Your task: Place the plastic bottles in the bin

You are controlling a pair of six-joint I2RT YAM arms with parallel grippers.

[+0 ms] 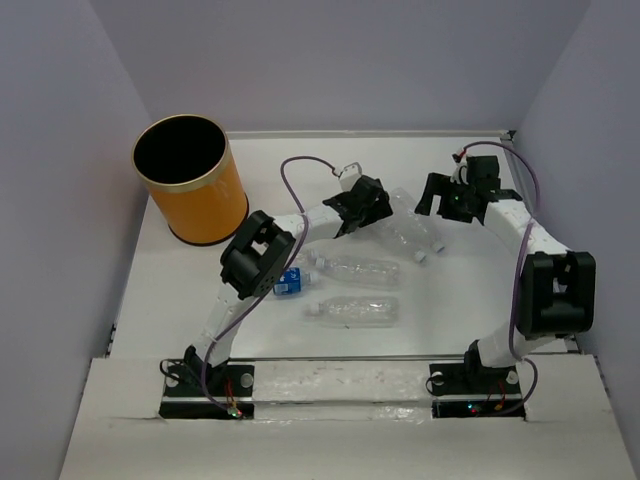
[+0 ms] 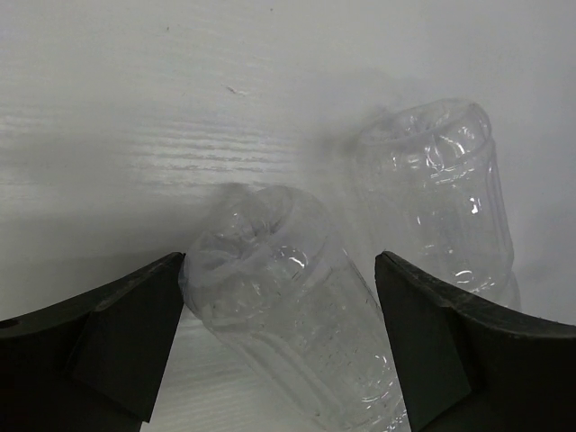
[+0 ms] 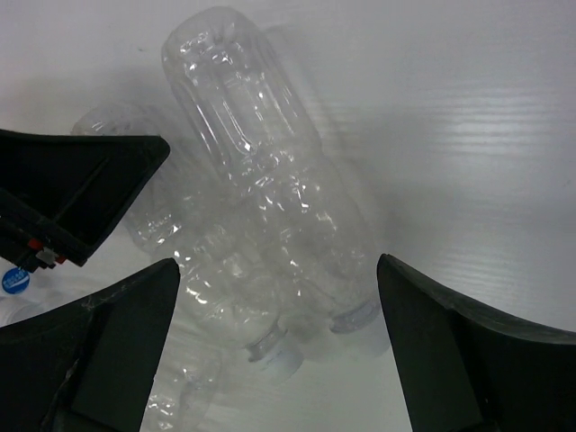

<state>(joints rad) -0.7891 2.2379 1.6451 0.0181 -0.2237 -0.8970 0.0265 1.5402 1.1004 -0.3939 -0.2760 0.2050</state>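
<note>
White table (image 1: 180, 290) and pale lilac walls (image 1: 60, 130) frame what we see. At the far left of the table stands the bin (image 1: 190, 182), upright, orange outside. Its inside is plain black, so we cannot tell whether it holds anything.

The plastic bottles are clear, crinkled and lying down, all well to the right of the bin. Two lie together between the arms' tips. The left fingers (image 2: 117, 342) are spread wide either side of the first bottle (image 2: 288, 324) without clamping it. The second bottle (image 2: 441, 198) lies just beyond. The right fingers (image 3: 450, 351) also gape wide over this pair and hold nothing. From that wrist the two see-through bodies overlap, so we can barely separate their outlines or their necks.

Nearer the bases lie the third bottle (image 1: 360, 270) and the fourth bottle (image 1: 355, 311), side by side. A blue label (image 1: 288, 283) shows on a fifth bottle left of the third, partly hidden under the left arm (image 1: 255, 255).
</note>
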